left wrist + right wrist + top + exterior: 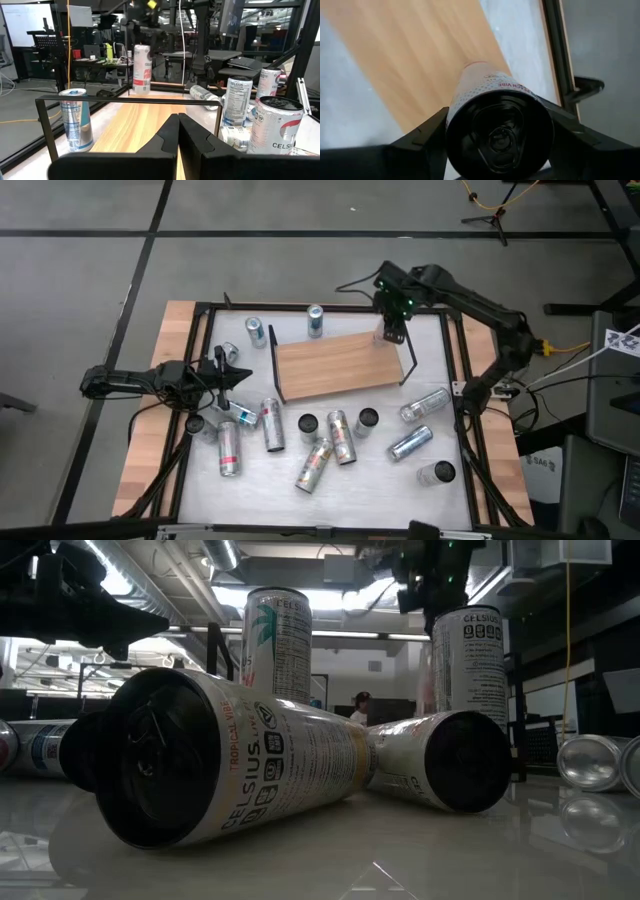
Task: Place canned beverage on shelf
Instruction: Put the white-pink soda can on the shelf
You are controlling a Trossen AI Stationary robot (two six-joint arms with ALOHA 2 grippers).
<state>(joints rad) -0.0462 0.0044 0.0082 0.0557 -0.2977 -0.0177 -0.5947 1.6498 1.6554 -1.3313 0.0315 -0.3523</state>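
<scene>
The shelf (335, 365), a light-brown wooden board with black wire ends, lies at the table's middle back, and its board also shows in the lower middle of the left wrist view (135, 125). My right gripper (392, 328) is over the shelf's far right corner, shut on a white and red can (485, 95), which the left wrist view shows upright (142, 67). My left gripper (235, 375) waits shut at the shelf's left end, pointing level along the board, its fingers (178, 137) together. My right gripper pinches the can's upper end (455, 115) between its two fingers (427, 137), one on each side of the wall just below the black lid (499, 132). The fingers come from above, pointing down. The can hangs upright below them, lifted over the shelf's far right corner.
Two cans stand by the far edge (254, 330) (315, 320). Several cans lie or stand on the white tabletop in front of the shelf (340, 435) (410, 442) (228, 448). A black frame (455, 370) borders the table. Most of the board is bare.
</scene>
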